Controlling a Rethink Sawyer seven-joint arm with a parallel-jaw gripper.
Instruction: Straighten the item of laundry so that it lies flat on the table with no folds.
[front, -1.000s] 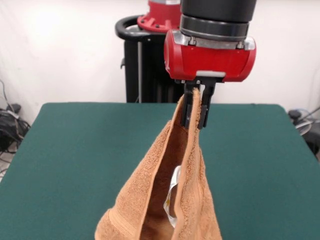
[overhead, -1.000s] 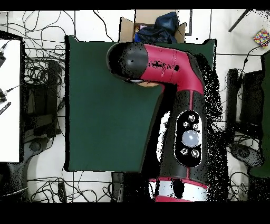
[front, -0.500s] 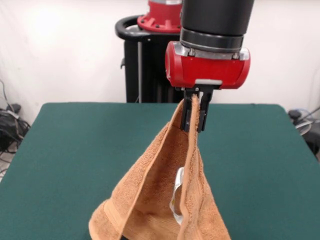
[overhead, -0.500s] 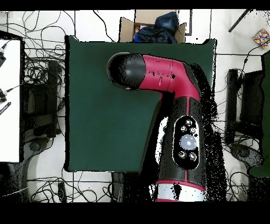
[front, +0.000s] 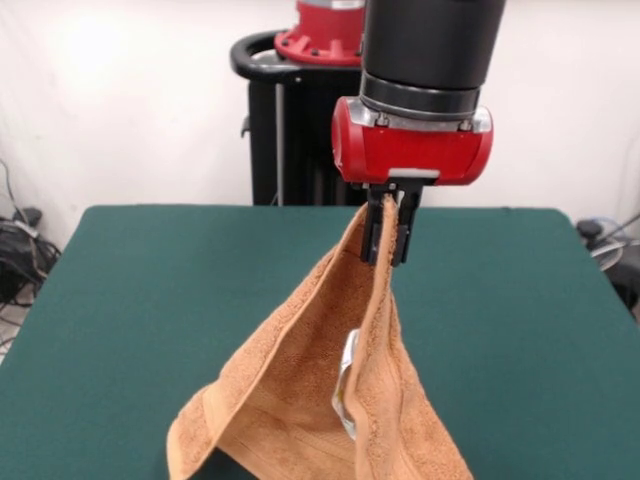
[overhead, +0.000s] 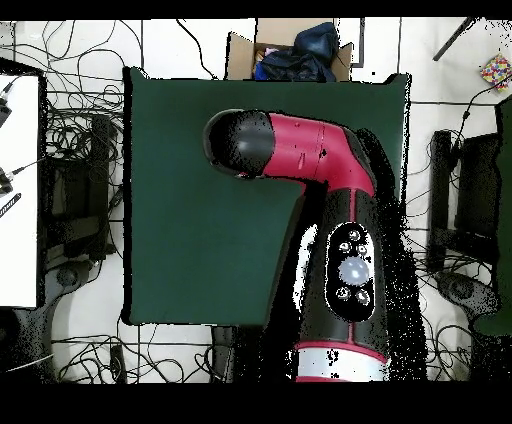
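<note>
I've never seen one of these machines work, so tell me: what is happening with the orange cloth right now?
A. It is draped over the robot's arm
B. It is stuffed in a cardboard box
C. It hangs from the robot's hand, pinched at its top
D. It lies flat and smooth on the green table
C: the hand is shut on the top of the orange cloth, which drapes down in folds toward the green table.

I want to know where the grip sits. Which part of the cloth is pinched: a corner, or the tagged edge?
A corner: the gripper is shut on the cloth's top point, and the white tag hangs well below, free.
</note>
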